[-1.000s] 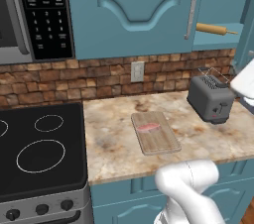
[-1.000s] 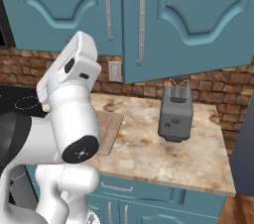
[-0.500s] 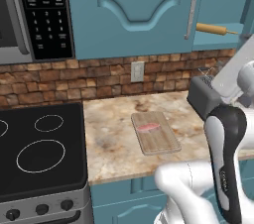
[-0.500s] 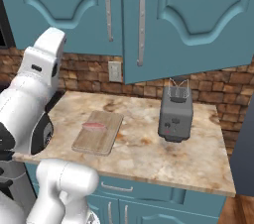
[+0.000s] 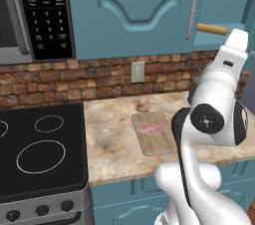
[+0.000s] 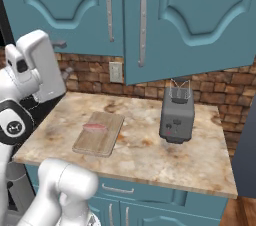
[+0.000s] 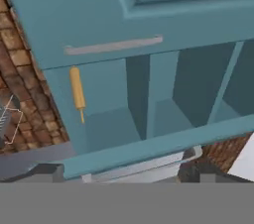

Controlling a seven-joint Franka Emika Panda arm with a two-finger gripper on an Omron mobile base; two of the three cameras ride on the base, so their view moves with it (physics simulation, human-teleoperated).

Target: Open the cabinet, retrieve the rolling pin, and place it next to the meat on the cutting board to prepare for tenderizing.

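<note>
The cabinet (image 5: 144, 10) is already standing open on one side: its door (image 6: 195, 15) is swung out over the toaster (image 6: 176, 114), and the rolling pin (image 5: 212, 29) is seen lying on the shelf (image 7: 106, 129) inside, just beyond the closed door's handle (image 5: 191, 7). In the hand view the rolling pin is found close to the shelf's front edge, near the cabinet's side wall, with one thin handle pointing out toward the opening. The hand is spread to its widest and nothing is held in it; its fingertips cannot be made out in the pictures. The step in hand is judged to be the reach into the cabinet. It is done well if the hand is brought level with the shelf, turned so the fingers straddle the thick middle of the rolling pin rather than a thin end, and kept clear of the open door and the cabinet's lower rail. Below the cabinet, the meat (image 5: 149, 128) is lying on the cutting board (image 5: 155, 132) on the counter (image 5: 114, 142), with bare board left beside it for the rolling pin.
</note>
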